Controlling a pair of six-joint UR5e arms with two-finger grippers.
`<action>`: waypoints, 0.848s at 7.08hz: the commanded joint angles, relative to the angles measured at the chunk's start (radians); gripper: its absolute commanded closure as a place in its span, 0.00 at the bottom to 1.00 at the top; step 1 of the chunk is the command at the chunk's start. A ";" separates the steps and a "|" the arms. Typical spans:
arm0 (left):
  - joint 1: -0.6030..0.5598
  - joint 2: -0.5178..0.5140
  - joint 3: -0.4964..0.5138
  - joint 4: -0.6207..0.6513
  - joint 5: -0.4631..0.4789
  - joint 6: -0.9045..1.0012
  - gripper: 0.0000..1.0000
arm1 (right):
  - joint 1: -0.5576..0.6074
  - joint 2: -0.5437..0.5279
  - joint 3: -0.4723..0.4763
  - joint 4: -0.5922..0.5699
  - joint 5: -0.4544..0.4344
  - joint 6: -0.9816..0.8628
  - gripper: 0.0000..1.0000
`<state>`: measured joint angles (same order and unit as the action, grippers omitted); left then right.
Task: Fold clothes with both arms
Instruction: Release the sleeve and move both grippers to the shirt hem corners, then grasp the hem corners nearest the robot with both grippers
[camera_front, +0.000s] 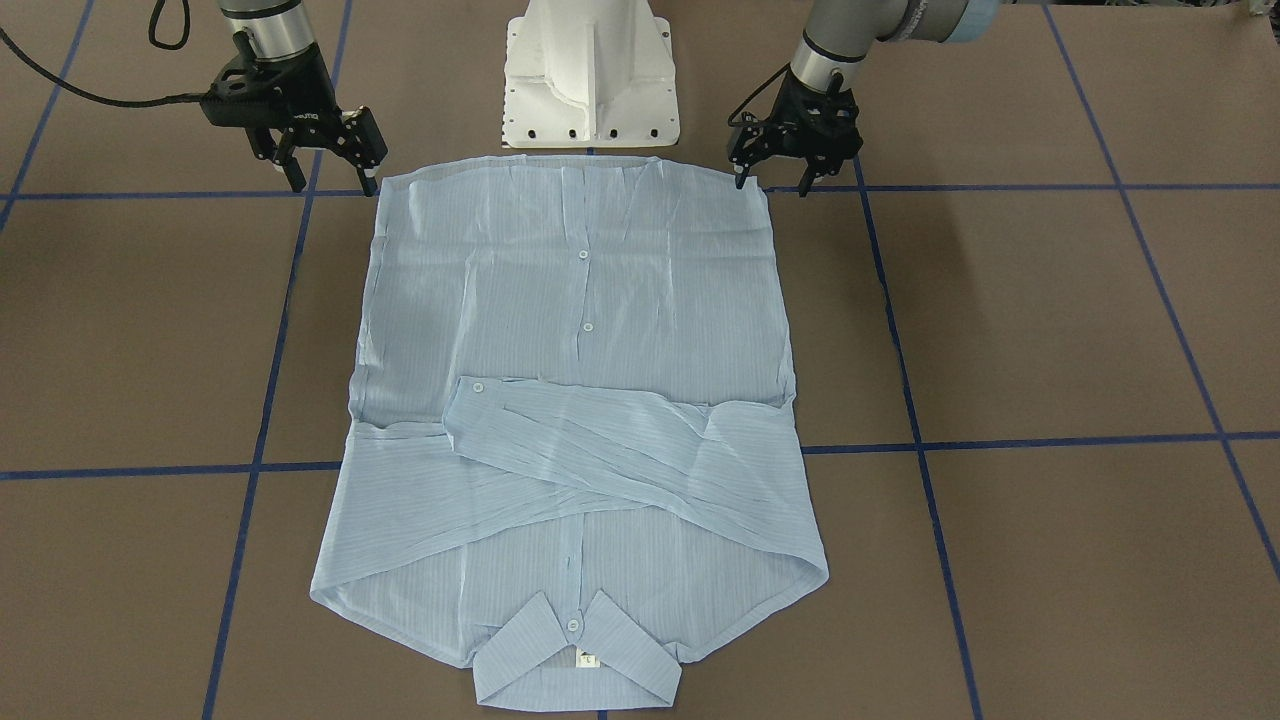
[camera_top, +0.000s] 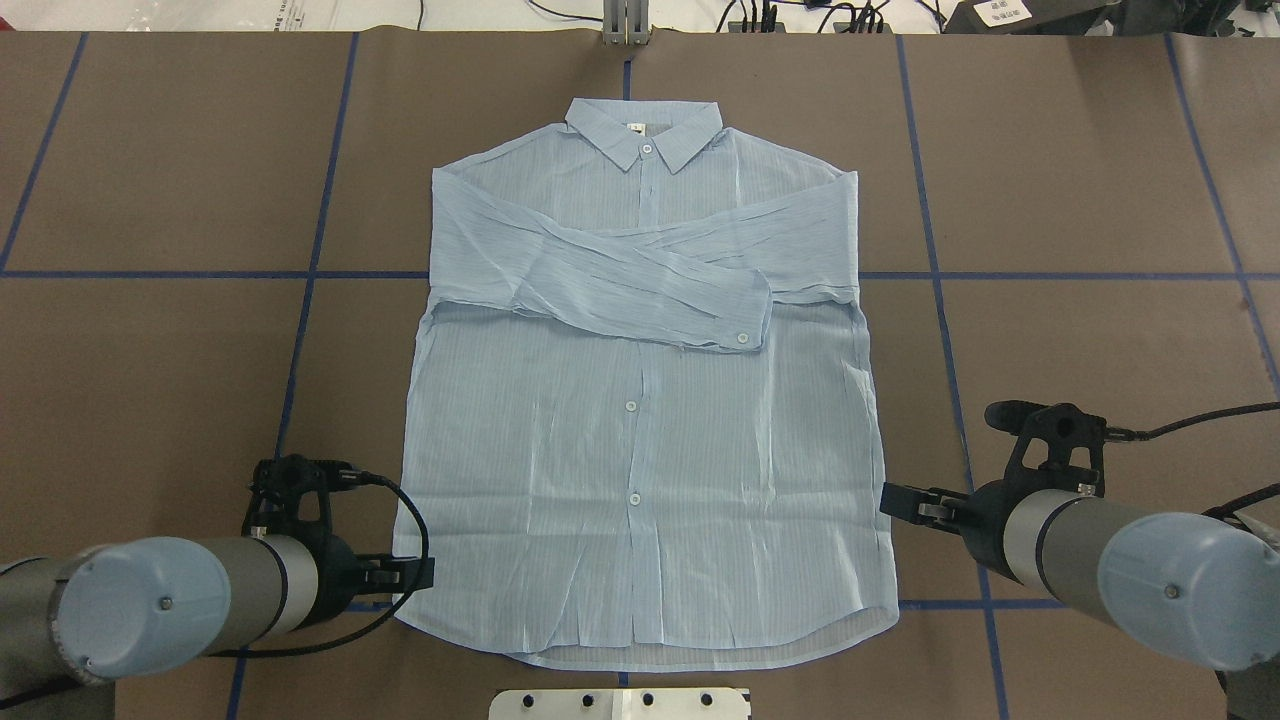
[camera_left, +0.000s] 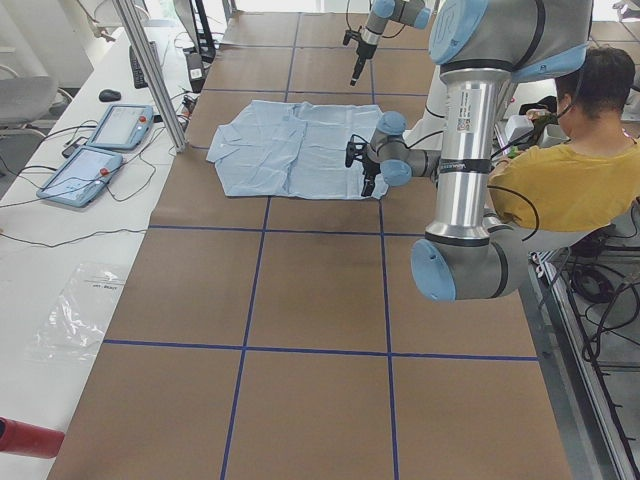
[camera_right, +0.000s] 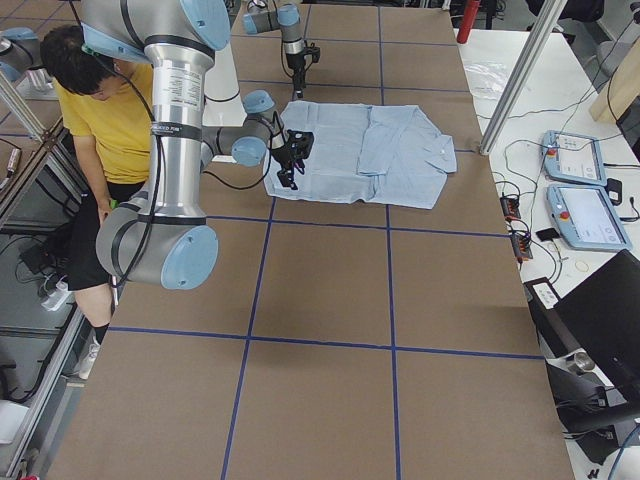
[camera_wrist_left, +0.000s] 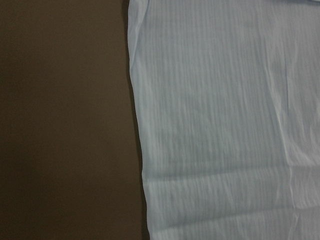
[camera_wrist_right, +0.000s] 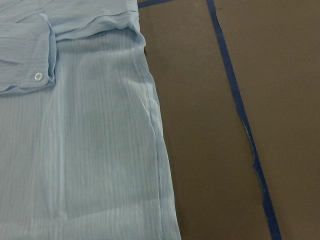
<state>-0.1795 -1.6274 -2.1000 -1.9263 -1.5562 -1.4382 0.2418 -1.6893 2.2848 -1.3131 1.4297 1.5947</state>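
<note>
Overhead view. Brown table (camera_top: 1080, 200) with a grid of blue tape (camera_top: 150, 273). The shirt (camera_top: 640, 450) lies flat at the centre, buttoned side up, with its hem at 6 o'clock. The left arm (camera_top: 150, 600) enters at 8 o'clock and the right arm (camera_top: 1150, 580) at 4 o'clock. The sleeves (camera_top: 650, 285) are crossed over the chest. The collar (camera_top: 645, 130) is at 12 o'clock. The left gripper (camera_front: 772, 185) is just beside the shirt's 7 o'clock corner and the right gripper (camera_front: 333, 186) is at its 5 o'clock edge. Both have their jaws spread and hold nothing.

brown tbl (camera_front: 1050, 320) w/ blue tape grid (camera_front: 1000, 187) | white base (camera_front: 590, 75) | person, yellow top (camera_left: 560, 185) | pendants (camera_left: 120, 125) | plastic bag (camera_left: 85, 310)
</note>
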 joint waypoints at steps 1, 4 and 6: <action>0.075 -0.020 0.003 0.078 0.030 -0.088 0.49 | -0.038 -0.003 0.001 0.000 -0.034 0.022 0.00; 0.077 -0.032 0.017 0.078 0.028 -0.087 0.51 | -0.053 -0.003 -0.001 0.000 -0.051 0.031 0.00; 0.077 -0.054 0.027 0.079 0.027 -0.079 0.52 | -0.056 -0.001 -0.002 0.000 -0.049 0.031 0.00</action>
<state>-0.1030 -1.6686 -2.0801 -1.8475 -1.5288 -1.5216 0.1875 -1.6911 2.2831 -1.3131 1.3800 1.6257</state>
